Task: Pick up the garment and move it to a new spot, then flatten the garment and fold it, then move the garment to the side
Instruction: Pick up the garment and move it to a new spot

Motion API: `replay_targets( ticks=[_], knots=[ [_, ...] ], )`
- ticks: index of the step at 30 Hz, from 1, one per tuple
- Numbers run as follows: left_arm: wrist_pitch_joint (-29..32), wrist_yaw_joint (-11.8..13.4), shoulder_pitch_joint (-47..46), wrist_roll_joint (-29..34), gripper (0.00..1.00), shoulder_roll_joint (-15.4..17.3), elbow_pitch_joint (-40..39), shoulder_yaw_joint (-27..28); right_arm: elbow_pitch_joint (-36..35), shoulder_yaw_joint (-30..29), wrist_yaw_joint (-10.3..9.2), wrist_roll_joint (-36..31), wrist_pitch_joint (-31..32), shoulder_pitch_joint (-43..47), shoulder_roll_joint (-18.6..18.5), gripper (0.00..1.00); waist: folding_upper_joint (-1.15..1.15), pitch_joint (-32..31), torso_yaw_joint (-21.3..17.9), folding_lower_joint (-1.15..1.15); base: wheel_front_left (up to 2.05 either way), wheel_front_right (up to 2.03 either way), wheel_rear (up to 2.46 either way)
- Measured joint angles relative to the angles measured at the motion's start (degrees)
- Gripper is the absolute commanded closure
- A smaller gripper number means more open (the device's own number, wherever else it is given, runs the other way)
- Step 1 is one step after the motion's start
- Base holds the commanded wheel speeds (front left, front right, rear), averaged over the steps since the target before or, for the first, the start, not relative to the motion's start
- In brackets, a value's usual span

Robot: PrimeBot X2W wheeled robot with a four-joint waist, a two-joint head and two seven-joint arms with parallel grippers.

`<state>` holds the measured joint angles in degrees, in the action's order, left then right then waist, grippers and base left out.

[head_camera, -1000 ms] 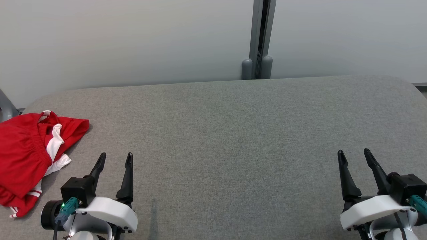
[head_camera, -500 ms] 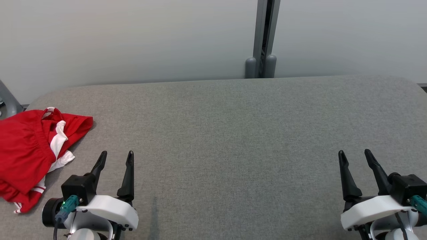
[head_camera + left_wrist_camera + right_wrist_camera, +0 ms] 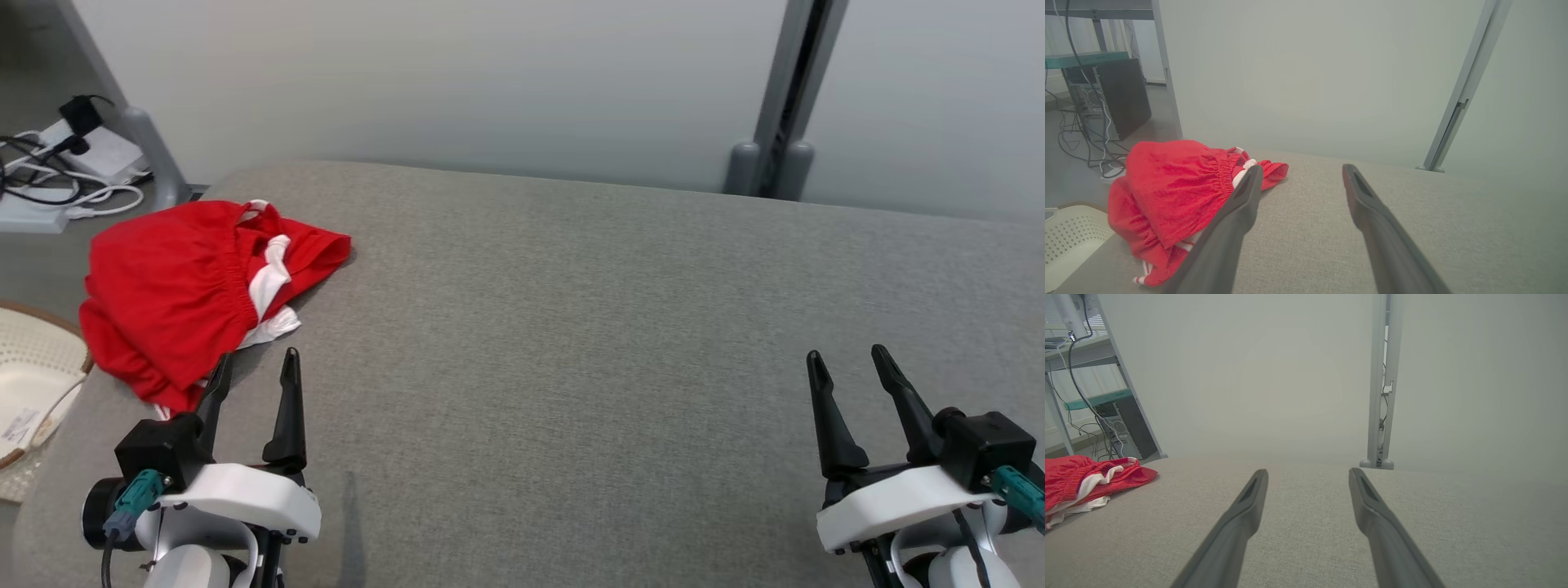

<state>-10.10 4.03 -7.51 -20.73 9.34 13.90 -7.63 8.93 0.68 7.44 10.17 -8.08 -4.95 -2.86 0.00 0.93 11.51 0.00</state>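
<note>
The garment (image 3: 180,286), red shorts with white trim, lies crumpled at the far left end of the grey padded table (image 3: 571,327). My left gripper (image 3: 257,357) is open just in front of the garment, its left fingertip at the garment's near edge. In the left wrist view the garment (image 3: 1175,192) lies left of and behind the open left gripper (image 3: 1302,167). At the table's near right my right gripper (image 3: 845,353) stands open and holds nothing. The right wrist view has the garment (image 3: 1077,477) far to the left of the right gripper (image 3: 1307,471).
A white perforated basket (image 3: 33,367) sits below the table's left end. Cables and a power strip (image 3: 57,171) lie on the floor beyond it. A grey post (image 3: 784,106) stands against the pale wall behind the table. A dark computer tower (image 3: 1122,98) stands at the far left.
The head view has swung left, so the whole picture shifted right. The garment has not moved on the table. My left gripper now stands closer to the garment's near edge.
</note>
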Motion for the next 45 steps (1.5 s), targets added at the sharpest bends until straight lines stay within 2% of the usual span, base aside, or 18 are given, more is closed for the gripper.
replay_targets(
  ticks=[11,19,35,45],
  knots=[
    [-1.29,0.32,-0.12,-0.97,0.00,-0.04,1.20,0.73,-1.40,2.47,0.01,0.51,0.79,-0.68,0.03,0.00,0.00,0.76,11.07,0.00,0.00,0.00,0.00],
    [-2.13,0.52,-0.12,-1.55,0.00,-0.10,1.75,0.93,-1.98,3.33,0.04,0.70,1.27,-1.27,0.08,0.00,0.00,1.43,16.62,0.00,0.00,0.00,0.00],
    [-2.87,0.89,-1.80,-2.54,0.00,-0.15,2.09,1.12,-2.48,3.65,0.04,1.22,2.05,-1.68,0.08,0.00,0.00,2.54,16.31,0.00,0.00,0.00,0.00],
    [-0.35,0.52,-14.51,-3.23,0.00,2.43,1.81,2.33,-4.87,4.10,0.04,0.14,3.86,-5.18,-0.13,0.00,0.00,7.55,12.70,0.00,0.00,0.00,0.00]
  ],
)
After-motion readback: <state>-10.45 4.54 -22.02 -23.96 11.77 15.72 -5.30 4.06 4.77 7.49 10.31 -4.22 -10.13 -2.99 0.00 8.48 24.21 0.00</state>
